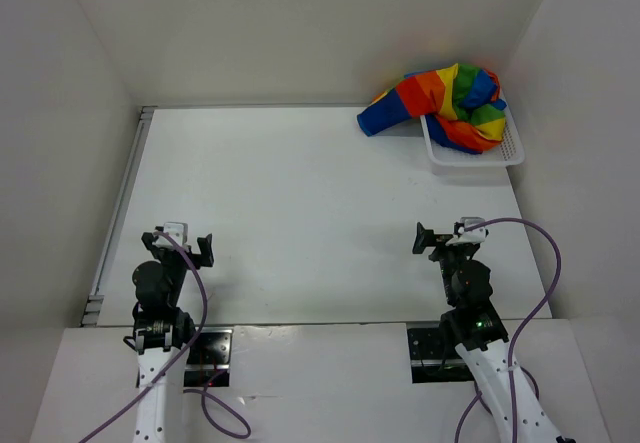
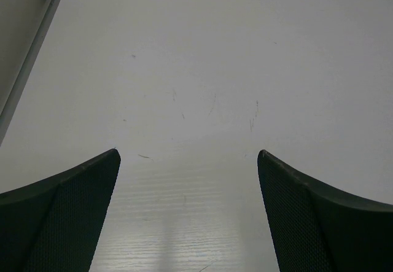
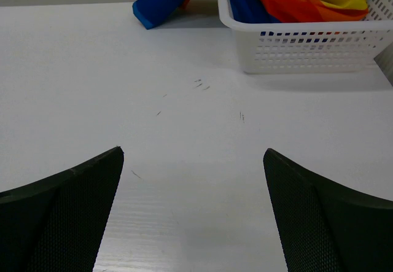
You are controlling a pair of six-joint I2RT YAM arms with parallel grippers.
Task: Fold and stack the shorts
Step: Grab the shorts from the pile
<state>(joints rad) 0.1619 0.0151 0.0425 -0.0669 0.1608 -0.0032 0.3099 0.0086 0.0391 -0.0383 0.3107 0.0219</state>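
soft rainbow-striped fabric shorts (image 1: 445,103) slump light and limp in the far-right white plastic mesh basket (image 1: 478,160). i'd pinch the blue leg (image 1: 385,118) spilling left; left gripper (image 2: 188,155) and right gripper (image 3: 193,152) both gape wide, empty.

Bright, even light fell from overhead and was soft. The desk (image 1: 300,213) read nearly blown-out white, with a faint sheen low in the left wrist view. Shadows were weak, one thin under the basket (image 3: 307,45). The left tool (image 2: 189,151) showed dark, slightly soft fingers (image 2: 61,217). The top view was sharp.
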